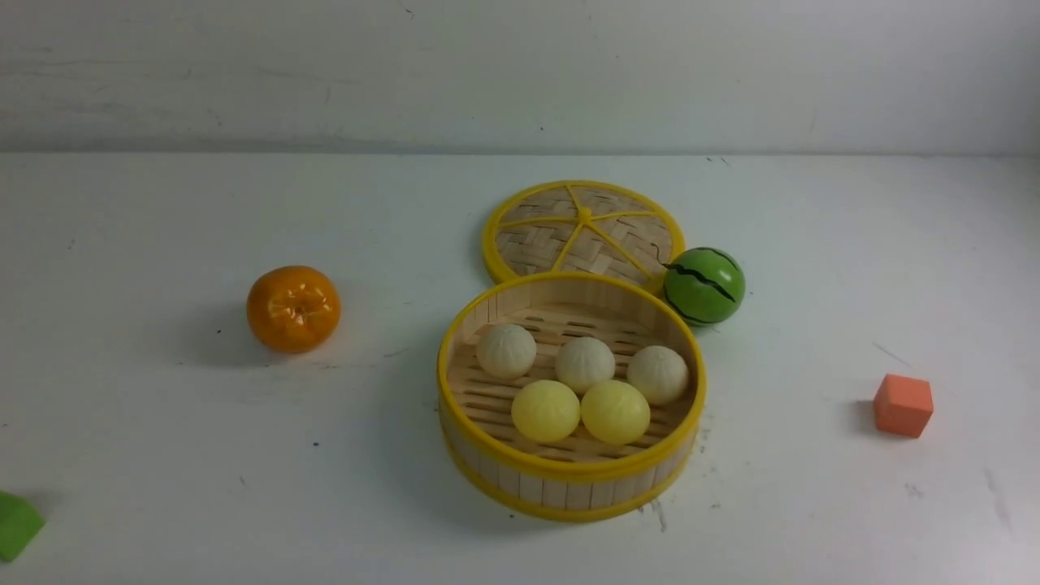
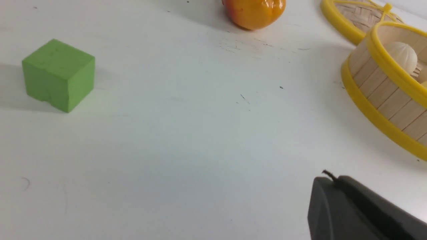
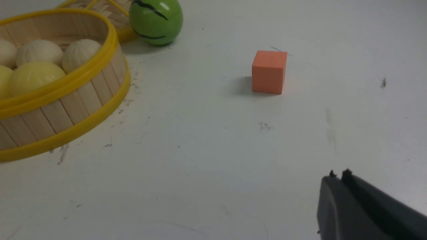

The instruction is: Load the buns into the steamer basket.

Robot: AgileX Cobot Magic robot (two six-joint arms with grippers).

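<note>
1. Table (image 1: 162, 455): white, scuffed, bearing everything below. Landmark for all places: the basket.
2. Basket (image 1: 569, 479): upright near table centre, open, holding all five buns. Task judged complete as things lie.
3. Lid (image 1: 536, 236): flat on the table directly behind the basket, rim close against the basket wall. Not part of the task; no need to move.
4. Orange (image 1: 292, 309): well apart to the basket's left. Distractor.
5. Melon ball (image 1: 704, 286): just behind and right of the basket, touching or nearly touching the lid. Round and free to roll; likely to wander if nudged by a sweeping arm.
6. Buns: three cream (image 1: 585, 364) in a back row, two yellow (image 1: 545, 410) in front, all resting on the slatted floor inside the basket, packed close together.
7. Orange cube (image 1: 903, 405): well apart to the basket's right.
8. Green cube (image 2: 58, 75): far to the basket's left, at the near table edge.
9. Left gripper (image 2: 325, 176): jaws closed, empty, low over bare table left of the basket.
10. Right gripper (image 3: 338, 175): jaws pressed together, empty, over bare table right of the basket, nearer than the orange cube.
11. Risks: bumping the basket wall on arm retreat, jolting the buns; mistaking orange or melon ball for a bun and adding it.
</note>
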